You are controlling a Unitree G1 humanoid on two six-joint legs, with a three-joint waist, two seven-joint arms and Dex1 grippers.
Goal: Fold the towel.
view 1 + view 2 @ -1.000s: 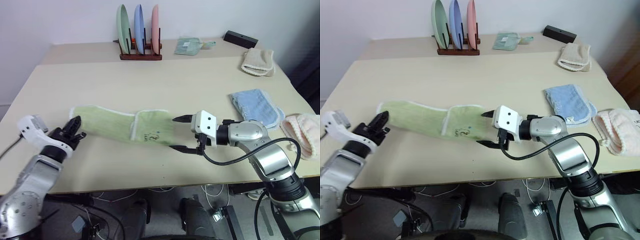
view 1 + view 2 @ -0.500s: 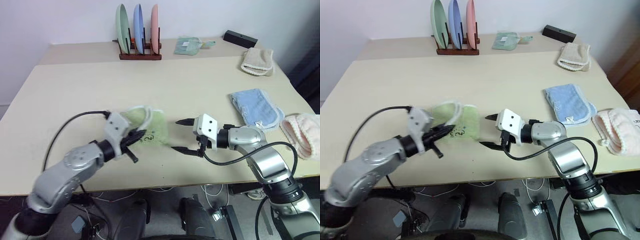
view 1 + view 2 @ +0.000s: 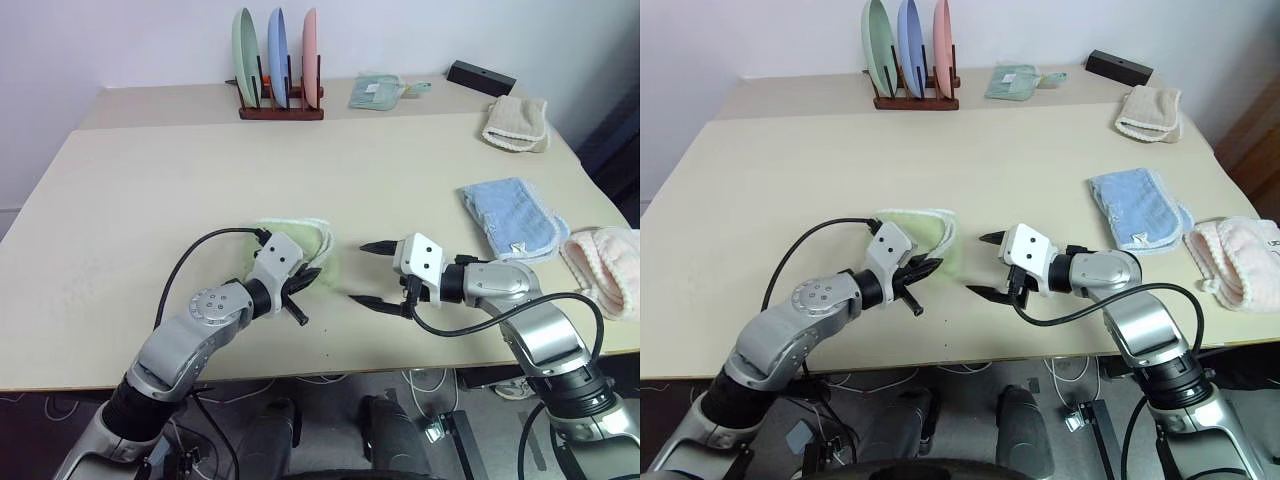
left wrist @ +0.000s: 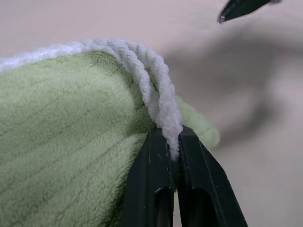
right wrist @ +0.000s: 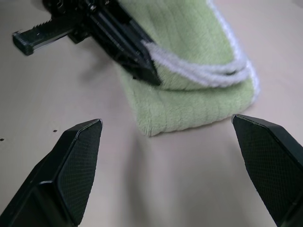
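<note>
A beige table [image 3: 150, 170] stands against a pale wall. Near its front edge, about mid-width, the light green towel [image 3: 300, 240] lies doubled over itself in a compact bundle. The left gripper [image 4: 172, 142] sits at the bundle's near right corner, its fingers pinched almost together on the towel's white corded edging. Just right of the towel, apart from it, the right gripper [image 3: 369, 275] hovers with fingers spread wide, holding nothing. Farther right lie a light blue towel [image 3: 508, 215] and a pink one [image 3: 605, 265]; a plate rack [image 3: 280, 70] stands at the far edge.
</note>
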